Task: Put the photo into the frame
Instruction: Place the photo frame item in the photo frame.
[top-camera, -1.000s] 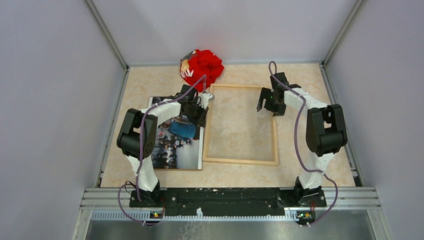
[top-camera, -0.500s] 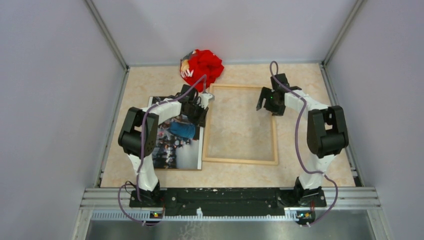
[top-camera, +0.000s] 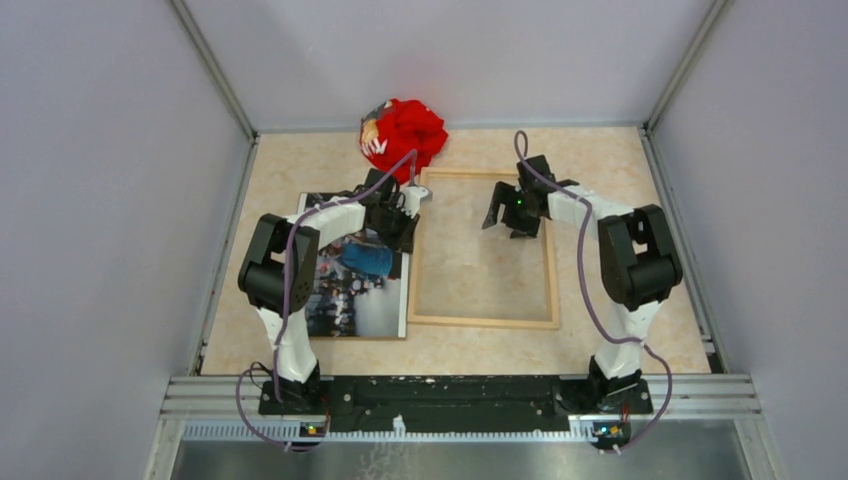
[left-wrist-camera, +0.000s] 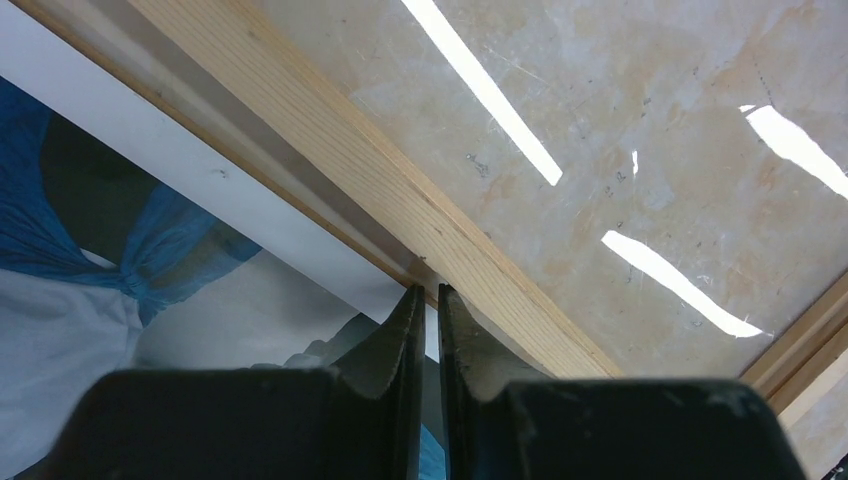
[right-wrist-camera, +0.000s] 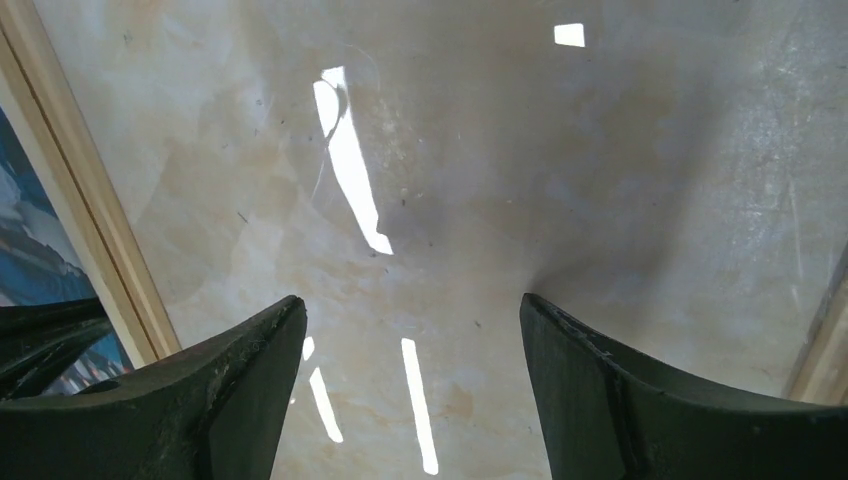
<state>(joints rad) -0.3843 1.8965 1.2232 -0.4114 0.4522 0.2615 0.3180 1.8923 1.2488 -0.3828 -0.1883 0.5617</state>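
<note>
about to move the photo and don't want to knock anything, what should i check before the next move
1. Left gripper at edge of photo: ok, jaws nearly closed beside left rail of frame.
2. Photo actually gripped: cannot tell.
3. Frame opening bare: ok, only table shows inside.
4. Right gripper out of photo's path: not ok, open, over the opening.
5. Red cloth off the frame: cannot tell, close to its far left corner.

Grey panels (top-camera: 100, 200) and aluminium rails (top-camera: 214, 72) are enclosing a marbled worktop (top-camera: 600, 150) with two robot arms (top-camera: 325, 218), marking this as a robotics lab.
</note>
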